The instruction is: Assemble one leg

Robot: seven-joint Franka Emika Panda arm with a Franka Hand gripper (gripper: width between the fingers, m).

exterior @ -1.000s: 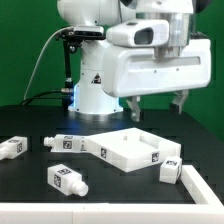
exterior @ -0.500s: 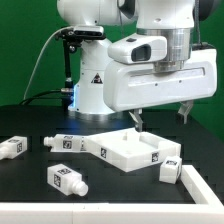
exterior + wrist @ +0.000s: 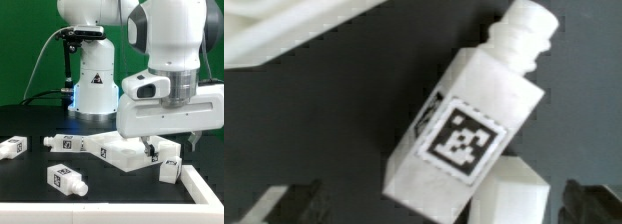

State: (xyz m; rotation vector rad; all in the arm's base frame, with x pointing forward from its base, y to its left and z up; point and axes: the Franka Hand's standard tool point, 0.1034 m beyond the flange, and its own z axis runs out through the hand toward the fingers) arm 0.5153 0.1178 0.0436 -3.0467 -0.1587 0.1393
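My gripper (image 3: 168,148) is open and empty, low over the table at the right end of the large white square panel (image 3: 122,150). A white stubby leg (image 3: 170,171) with a square tag lies just below it. In the wrist view this leg (image 3: 473,120) lies slanted, its tag up, its lower end between my open fingers (image 3: 295,205), with no contact visible. Three more legs lie on the table: one at the far left (image 3: 12,147), one at the panel's left corner, one in front (image 3: 67,181).
A white block-like wall (image 3: 200,192) stands at the front right, close to the leg; it also shows in the wrist view (image 3: 519,195). The panel's edge (image 3: 287,35) shows there too. The robot base (image 3: 92,85) stands at the back.
The gripper has come down and moved toward the exterior view's right, from above the panel to just over the leg by its right end. The parts have not moved.
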